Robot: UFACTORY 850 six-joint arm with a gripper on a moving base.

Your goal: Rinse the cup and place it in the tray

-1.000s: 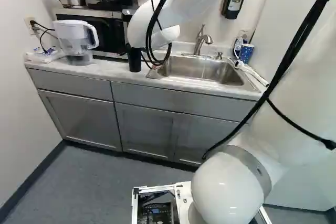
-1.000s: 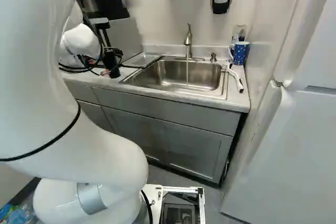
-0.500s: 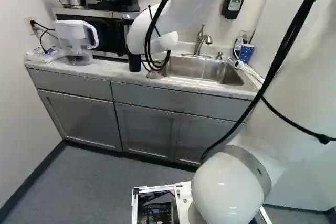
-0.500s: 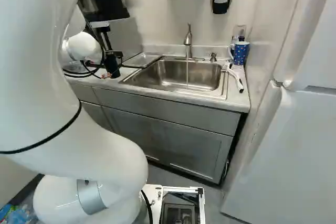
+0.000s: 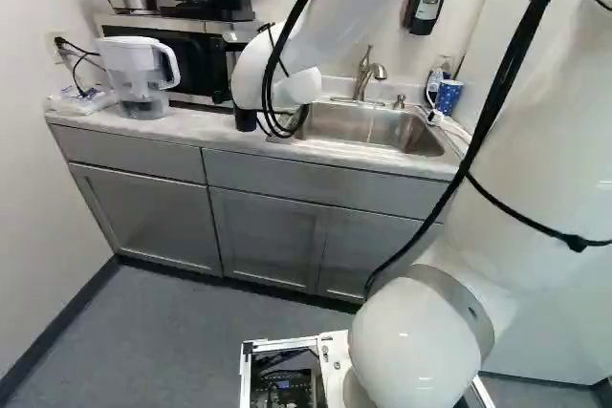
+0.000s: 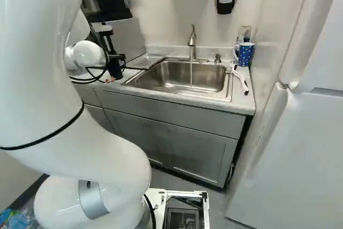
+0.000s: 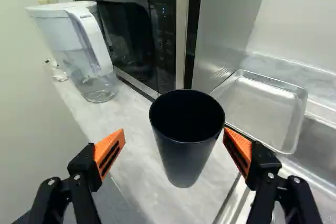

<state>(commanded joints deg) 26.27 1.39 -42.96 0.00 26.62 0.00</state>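
The gripper (image 6: 116, 67) was wide open at the left of the right base view. The black cup (image 7: 184, 153) stood up on the counter (image 7: 139, 177) between its fingers. The shiny metal tray (image 7: 257, 108) lay near the cup. Water (image 6: 191, 73) ran into the sink (image 6: 217, 79), upper middle of the right base view.

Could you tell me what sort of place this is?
Probably a break-room kitchenette: a sink with a faucet in the counter, a microwave, and a water pitcher.
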